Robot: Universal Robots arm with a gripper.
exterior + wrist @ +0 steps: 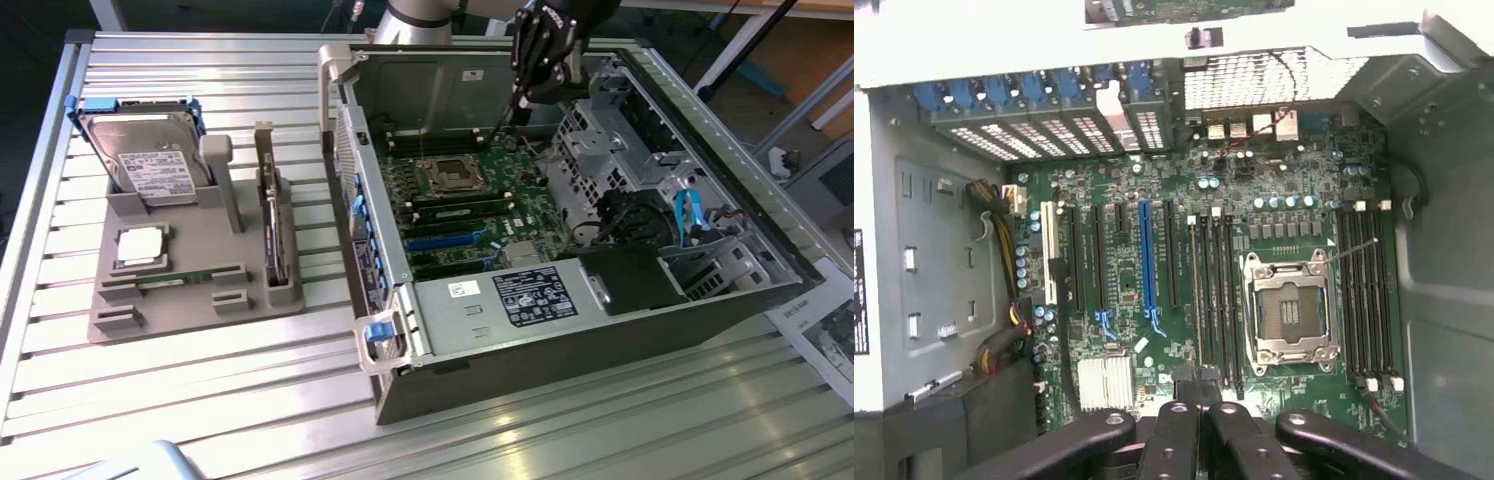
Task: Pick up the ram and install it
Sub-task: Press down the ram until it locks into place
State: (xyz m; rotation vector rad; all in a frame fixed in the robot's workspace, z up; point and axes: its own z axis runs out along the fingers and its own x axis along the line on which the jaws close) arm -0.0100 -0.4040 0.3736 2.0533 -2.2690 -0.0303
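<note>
The ram (174, 276), a narrow green stick, lies flat in a slot near the front of the grey holder tray (134, 318) on the exterior view's left. My gripper (525, 98) hangs far from it, over the back of the open computer case (561, 330). In the wrist view its black fingers (1172, 432) are pressed together with nothing between them, so the gripper (1199, 388) is shut and empty. Below it lies the green motherboard (1124, 290), with long dark memory slots (1216, 300) on both sides of the bare silver processor socket (1286, 310).
The tray also holds a hard drive (144, 160) standing at the back, a square silver processor (140, 245) and a dark card on edge (274, 225). Case walls, a drive cage (607, 130) and cables (687, 215) surround the board. Slatted metal table (200, 390) all around.
</note>
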